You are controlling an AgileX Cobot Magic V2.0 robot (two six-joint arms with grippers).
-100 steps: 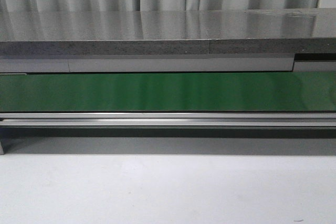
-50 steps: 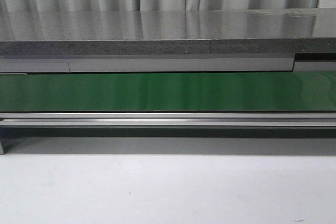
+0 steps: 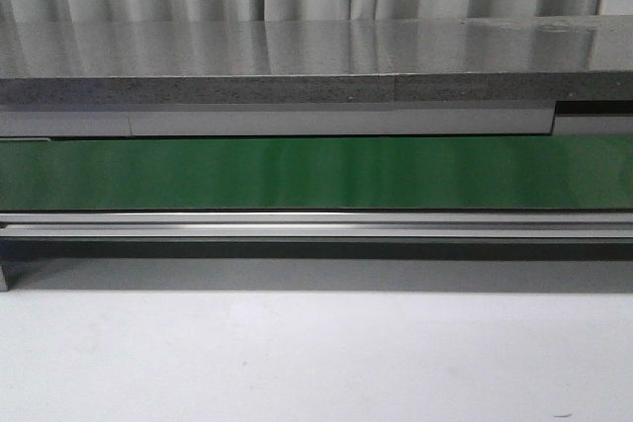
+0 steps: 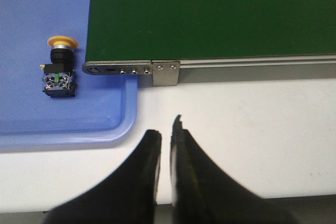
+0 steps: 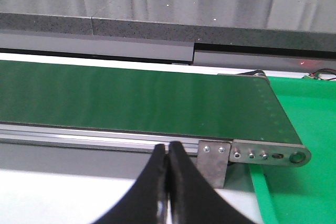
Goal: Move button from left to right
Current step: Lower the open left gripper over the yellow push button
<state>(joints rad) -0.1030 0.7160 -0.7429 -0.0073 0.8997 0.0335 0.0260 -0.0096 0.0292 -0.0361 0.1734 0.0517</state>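
Our left gripper (image 4: 167, 135) hovers over the white table (image 4: 252, 129) with its jaws nearly closed, holding nothing. The button (image 4: 59, 67) lies on its side in the blue tray (image 4: 31, 124), beside the green conveyor belt's (image 4: 210, 14) left end. Our right gripper (image 5: 167, 153) seems fully closed, near the belt's right end.

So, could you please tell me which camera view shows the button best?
The left wrist view: the button lies on the blue tray there, cap and body visible. The front and right wrist views do not show it.
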